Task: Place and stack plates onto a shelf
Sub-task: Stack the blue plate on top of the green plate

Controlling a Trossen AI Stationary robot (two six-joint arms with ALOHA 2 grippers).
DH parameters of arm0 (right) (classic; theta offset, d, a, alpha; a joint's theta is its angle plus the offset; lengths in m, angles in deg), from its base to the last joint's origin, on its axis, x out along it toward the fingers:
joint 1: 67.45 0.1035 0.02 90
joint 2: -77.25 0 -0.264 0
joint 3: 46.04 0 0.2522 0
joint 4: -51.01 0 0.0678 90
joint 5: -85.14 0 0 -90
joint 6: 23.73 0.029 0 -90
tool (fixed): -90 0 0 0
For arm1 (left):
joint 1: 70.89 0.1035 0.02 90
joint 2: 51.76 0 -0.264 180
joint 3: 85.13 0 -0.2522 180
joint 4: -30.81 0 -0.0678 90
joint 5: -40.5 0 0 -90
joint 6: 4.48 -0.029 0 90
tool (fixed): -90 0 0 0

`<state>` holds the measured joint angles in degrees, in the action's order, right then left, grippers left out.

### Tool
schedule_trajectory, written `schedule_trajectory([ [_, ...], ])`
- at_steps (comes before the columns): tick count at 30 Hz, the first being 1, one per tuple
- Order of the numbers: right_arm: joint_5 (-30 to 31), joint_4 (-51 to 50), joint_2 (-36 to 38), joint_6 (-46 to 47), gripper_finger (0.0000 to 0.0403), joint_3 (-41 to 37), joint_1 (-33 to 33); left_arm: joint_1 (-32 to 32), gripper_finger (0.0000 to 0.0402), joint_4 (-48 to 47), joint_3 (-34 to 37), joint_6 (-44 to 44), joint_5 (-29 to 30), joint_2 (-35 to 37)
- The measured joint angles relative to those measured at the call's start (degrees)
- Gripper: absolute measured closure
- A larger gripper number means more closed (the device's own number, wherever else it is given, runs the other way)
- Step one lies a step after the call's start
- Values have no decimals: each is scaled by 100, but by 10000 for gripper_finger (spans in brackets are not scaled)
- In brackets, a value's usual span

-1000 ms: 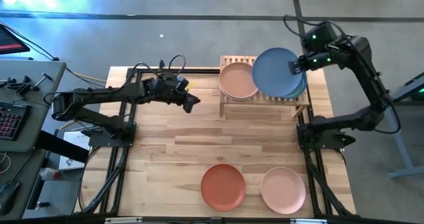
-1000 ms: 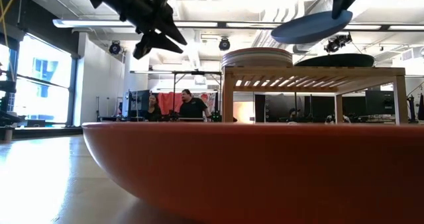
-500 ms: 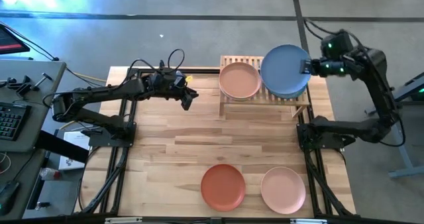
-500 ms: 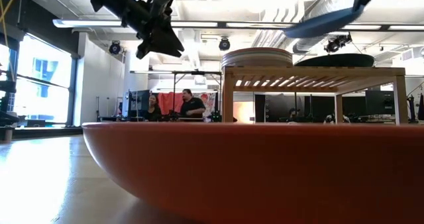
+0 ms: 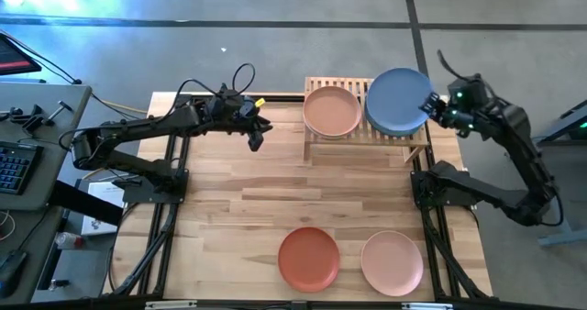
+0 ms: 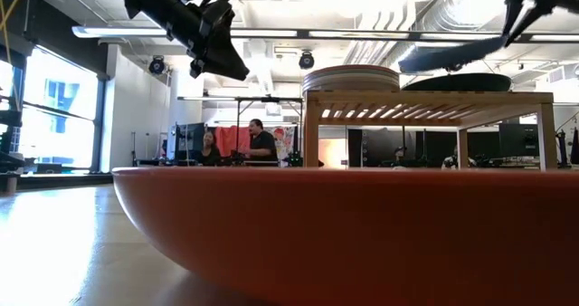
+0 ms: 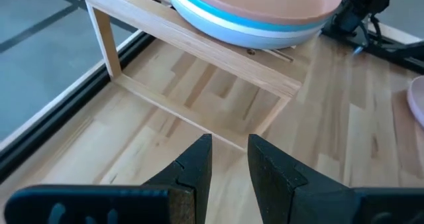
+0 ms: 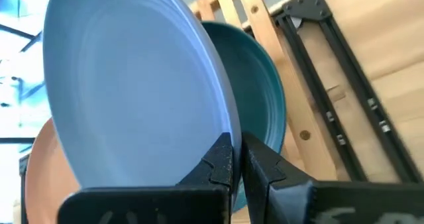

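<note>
The shelf (image 5: 367, 134) stands at the table's far edge. On its left half rests a stack topped by a peach plate (image 5: 331, 111); on its right half lies a dark green plate (image 8: 262, 95). Over the green plate hangs a blue plate (image 5: 397, 100), with my right gripper (image 5: 431, 105) shut on it. A terracotta plate (image 5: 309, 259) and a pink plate (image 5: 392, 262) lie flat near the table's front edge. My left gripper (image 7: 230, 154) is open in the air to the left of the shelf, with nothing between its fingers. My right gripper pinches the blue plate's rim (image 8: 224, 132) on the plate's right side between its two fingers, one on the upper face and one under it. The fingers come from the table's right, slanting down. The plate is tilted, held side higher (image 6: 493, 42); whether its low side touches the green plate I cannot tell.
The terracotta plate fills the front of the low view (image 6: 362, 234). The arms' dark base frames (image 5: 440, 186) stand on both sides of the table. A desk with a keyboard (image 5: 14, 163) lies beyond the left edge. People sit in the room behind.
My right gripper has drawn back toward the table's right edge and sunk, rolling its wrist, with the blue plate still in its hold. The plate has come down nearer the green plate. My left gripper has rolled its wrist and stayed open.
</note>
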<state>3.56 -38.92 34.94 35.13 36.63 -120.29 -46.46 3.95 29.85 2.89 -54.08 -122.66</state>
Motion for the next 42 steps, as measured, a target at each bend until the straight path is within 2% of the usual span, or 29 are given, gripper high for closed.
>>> schedule_trajectory([
  [5, -75, 355, 33, 283, 403, -493, 0, 36, 316, -92, 0, -70, 0, 0],
  [12, 33, 441, 25, 433, 403, -803, 0, 36, 316, -197, 0, -133, 0, 0],
  [24, 180, 449, -49, 419, 399, -917, 0, 34, 316, -223, 0, -253, 2, 0],
  [28, 249, 449, -47, 413, 379, -917, 0, 34, 316, -223, 2, -251, 2, 0],
  [36, 295, 470, -40, 372, 308, -917, 0, 34, 316, -223, 0, -251, 4, 0],
  [42, 99, 490, 84, 154, 285, -780, 0, 34, 316, -221, 0, -251, 7, 0],
])
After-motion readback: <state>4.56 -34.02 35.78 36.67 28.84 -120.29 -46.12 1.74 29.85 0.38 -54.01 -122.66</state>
